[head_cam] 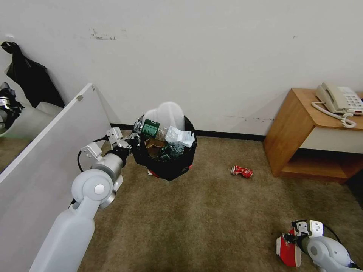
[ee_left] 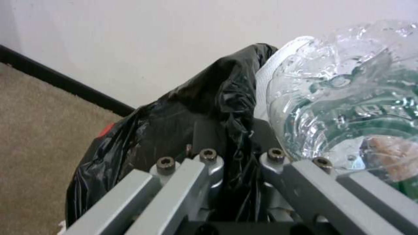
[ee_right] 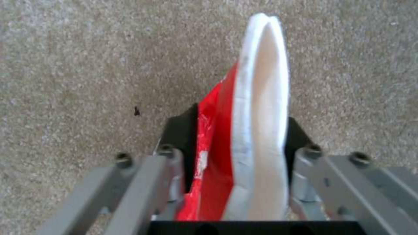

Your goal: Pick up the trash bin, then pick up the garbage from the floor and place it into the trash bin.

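The trash bin point(head_cam: 172, 166), red under a crinkly black bag point(ee_left: 174, 120), stands on the carpet by the wall. It is piled with garbage: a green-labelled clear bottle point(ee_left: 344, 104), white slippers point(head_cam: 168, 113) and a paper wad point(head_cam: 180, 136). My left gripper point(head_cam: 129, 144) point(ee_left: 238, 158) is shut on the bag-covered rim at the bin's left side. At the lower right, my right gripper point(head_cam: 289, 239) point(ee_right: 239, 133) is closing on a flat red-white carton point(head_cam: 287, 250) point(ee_right: 257, 124) on the floor point(ee_right: 87, 65). A crushed red can point(head_cam: 242, 171) lies on the carpet right of the bin.
A white panel point(head_cam: 45, 158) slants along my left side, close to the left arm. A wooden side table point(head_cam: 298, 136) with a telephone point(head_cam: 338, 99) stands at the right against the wall. A black bag point(head_cam: 30, 81) hangs at the far left. Open carpet point(head_cam: 196, 219) lies in front.
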